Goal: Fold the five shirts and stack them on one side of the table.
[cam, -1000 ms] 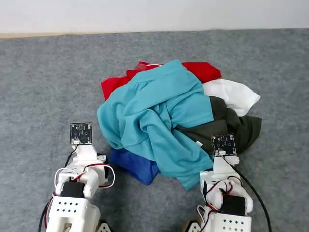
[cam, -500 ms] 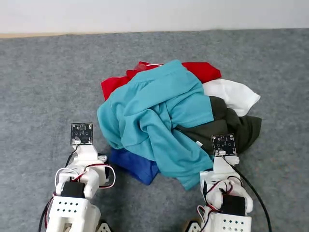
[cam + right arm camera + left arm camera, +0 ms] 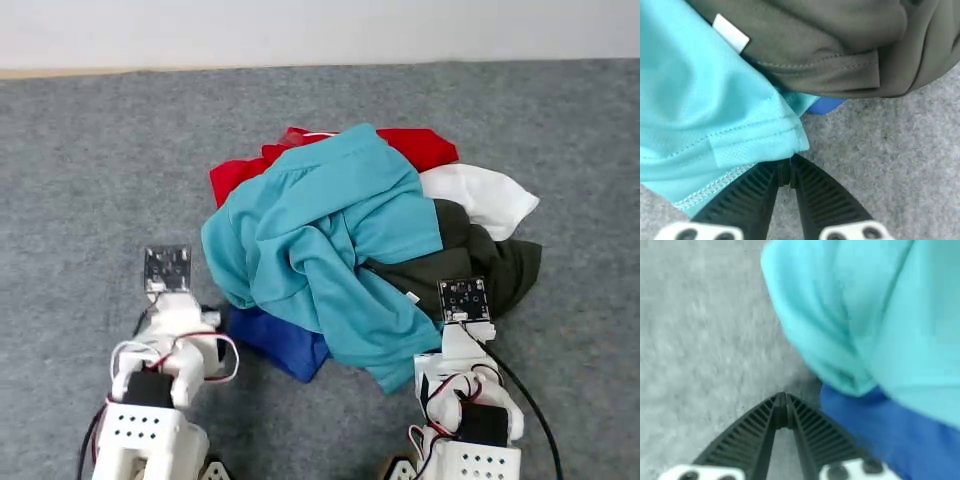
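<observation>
Lying heaped on the tabletop (image 3: 90, 150), the shirts (image 3: 400, 265) are unfolded. Left gripper (image 3: 785, 401) and right gripper (image 3: 790, 165): fingers closed, empty. Risk: pulling the teal shirt (image 3: 320, 235) may drag tangled layers along.

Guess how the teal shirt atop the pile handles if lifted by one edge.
Probably floppy: the thin teal knit shirt lies in soft folds, so it should sag from any grip point. Likely light, judging by its thin stitched hem. It drapes over the dark olive shirt and blue shirt, so it may drag them.
</observation>
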